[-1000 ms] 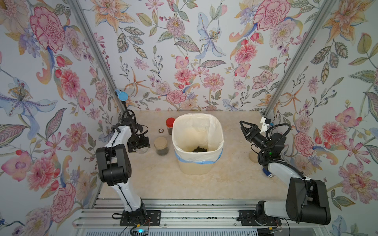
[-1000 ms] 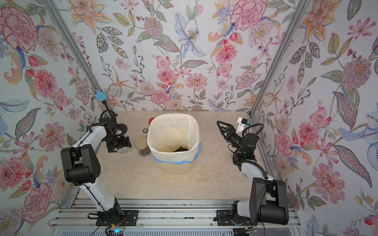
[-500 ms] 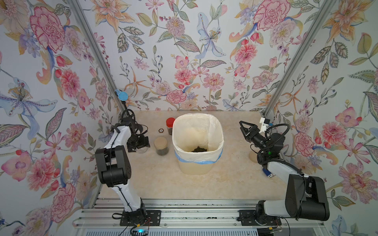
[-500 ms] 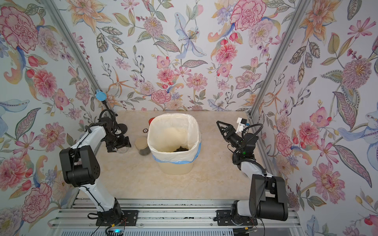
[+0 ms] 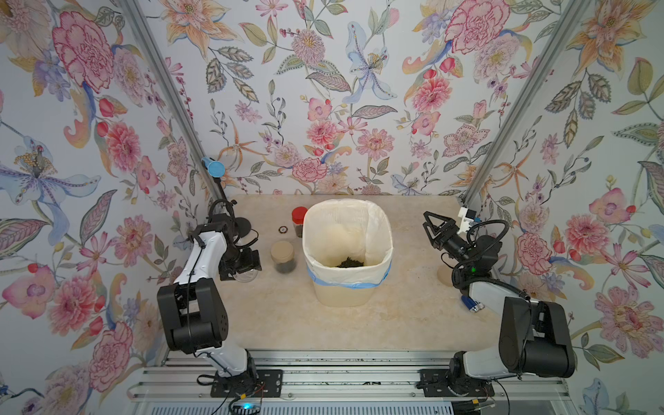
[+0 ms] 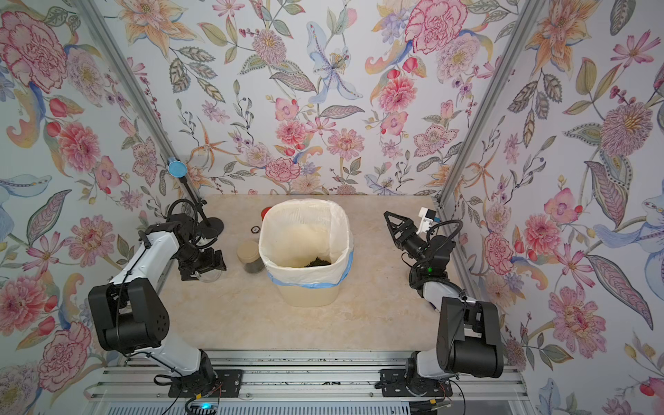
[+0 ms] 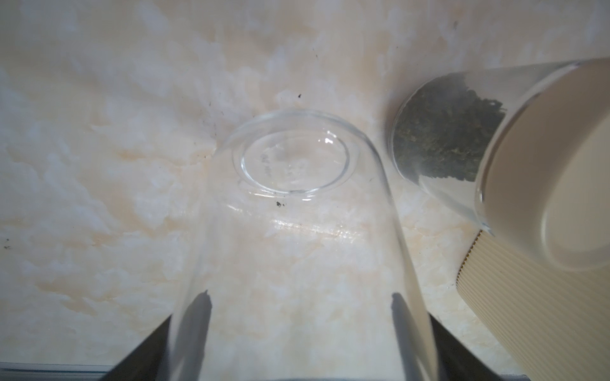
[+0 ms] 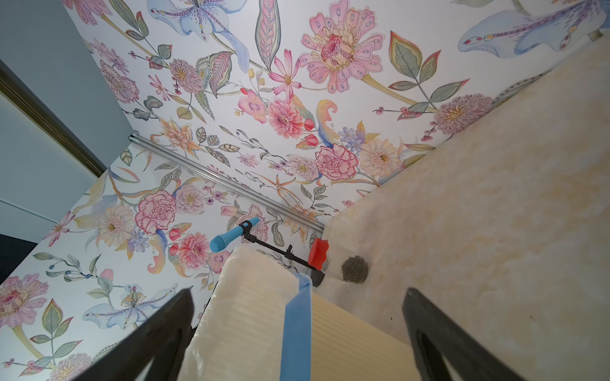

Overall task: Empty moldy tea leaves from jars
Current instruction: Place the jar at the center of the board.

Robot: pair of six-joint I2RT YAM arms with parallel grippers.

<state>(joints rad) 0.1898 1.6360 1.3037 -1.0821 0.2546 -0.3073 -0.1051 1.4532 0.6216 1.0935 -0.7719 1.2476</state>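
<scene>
One bent left arm (image 5: 202, 257) — end effector (image 5: 242, 266) on jar (image 7: 293, 160)

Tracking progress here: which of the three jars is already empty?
The lidless clear jar in the left gripper; the beige-lidded jar and the red-capped jar are closed and contain dark tea leaves.

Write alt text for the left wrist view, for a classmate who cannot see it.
The left hand grips an empty clear jar, seen down its length to its base, over a marbled beige table. Beside it stand a beige-lidded jar of dark tea leaves and the corner of a ribbed cream bin.
</scene>
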